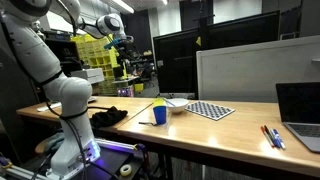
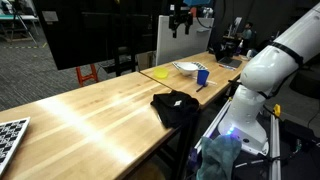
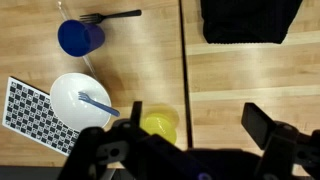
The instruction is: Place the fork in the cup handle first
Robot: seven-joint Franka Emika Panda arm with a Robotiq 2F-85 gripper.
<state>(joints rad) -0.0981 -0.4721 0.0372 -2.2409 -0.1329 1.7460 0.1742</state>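
Observation:
The small blue cup stands upright on the wooden table; it shows in both exterior views. The dark slim fork lies flat on the table just beside the cup, apart from it. My gripper is open and empty, high above the table, and looks down on a yellow dish. Its fingers are spread wide. In the exterior views the gripper hangs well above the cup and fork.
A white bowl with a light blue utensil in it sits next to a checkerboard. A yellow dish lies under the gripper. A black cloth lies nearby. Pens and a laptop are at the table's far end.

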